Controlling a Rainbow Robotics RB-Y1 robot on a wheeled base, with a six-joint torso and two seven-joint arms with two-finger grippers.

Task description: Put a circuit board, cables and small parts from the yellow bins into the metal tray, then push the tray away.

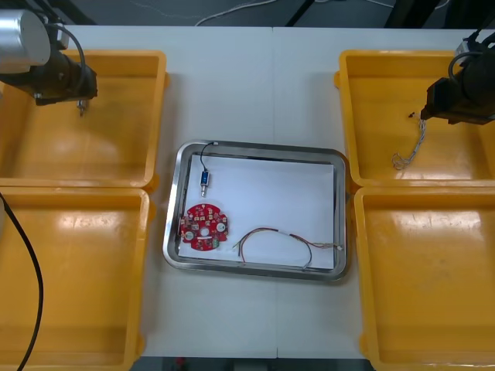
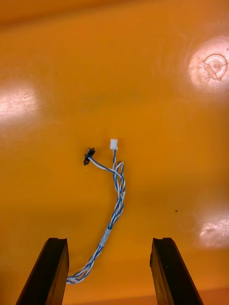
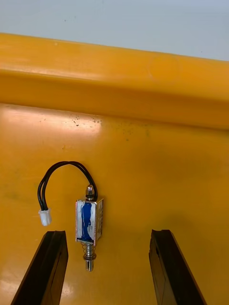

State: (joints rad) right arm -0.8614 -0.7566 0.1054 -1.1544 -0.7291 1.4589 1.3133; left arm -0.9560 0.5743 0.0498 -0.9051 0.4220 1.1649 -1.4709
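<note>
From the front, upper left of the frame: left arm over the upper left bin [image 1: 147,66]. From the left wrist: left gripper [image 3: 109,234] with fingers spread apart, clamped on nothing, low over the bin floor. Lying flat between those fingers, nearer one of them and touching neither: bin part [image 3: 89,221], metal with a blue side, a spring and pin at the end toward the camera. Looping off its other end: black lead [image 3: 62,167], ending in a white plug just beyond one fingertip. Past that, the bin wall.

Upper right of the front frame: right arm over the upper right bin [image 1: 360,66], with the blue-white cable [image 1: 410,151] on the bin floor just below the arm's dark end. From the right wrist: right gripper [image 2: 109,240] also spread wide and gripping nothing. Cable running in between the fingers, tail just beside one finger, black and white plugs out beyond the tips.

Centre of the front frame: tray [image 1: 173,232], white inside, between the bins. In its lower left, the board [image 1: 204,226]. Along its lower edge, the red-yellow cable [image 1: 271,234]. In its upper left, tray part [image 1: 204,179] with a black wire [image 1: 203,154] curling toward the rim.
</note>
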